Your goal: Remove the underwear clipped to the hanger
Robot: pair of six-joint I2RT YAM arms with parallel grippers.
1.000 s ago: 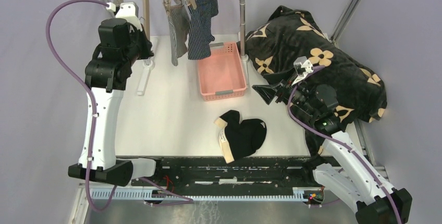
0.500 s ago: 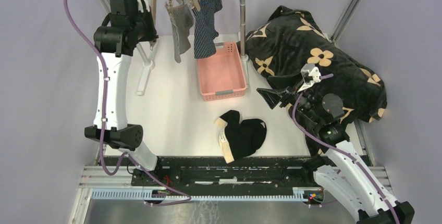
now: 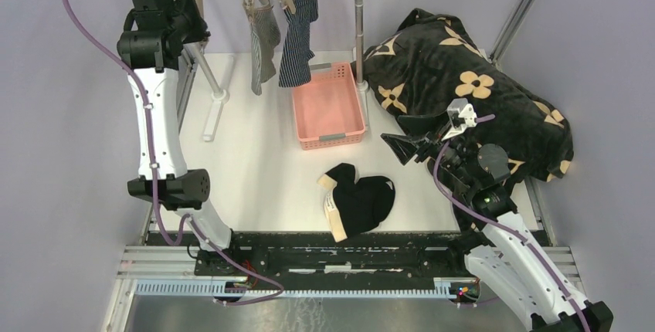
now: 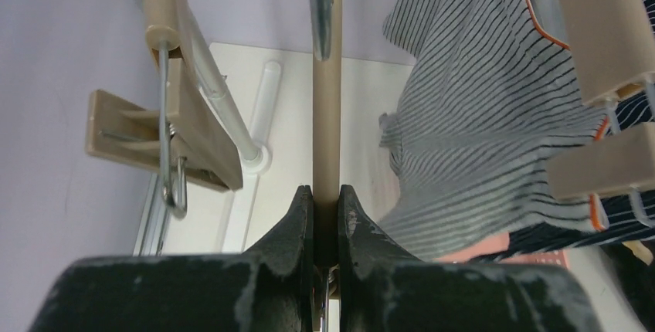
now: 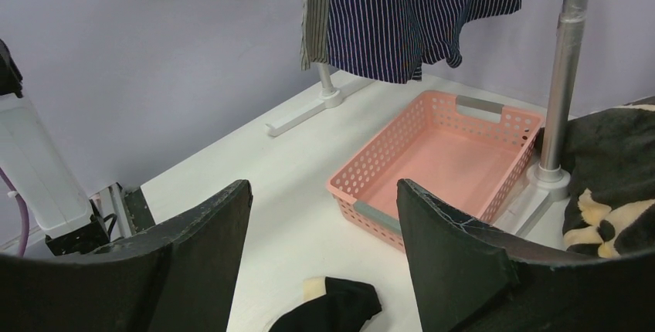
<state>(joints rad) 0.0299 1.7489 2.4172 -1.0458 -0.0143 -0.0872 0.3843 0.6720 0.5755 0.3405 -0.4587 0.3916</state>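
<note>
One black flowered blanket lies right of the right end effector, which is spread and empty; one pink basket sits ahead of it. There are three garments. The black underwear lies crumpled on the desk, down in front of that end effector. The grey-striped underwear and navy-striped underwear hang clipped, right of the left end effector, which pinches a tan hanger bar.

Basket and rack post before right end effector.
</note>
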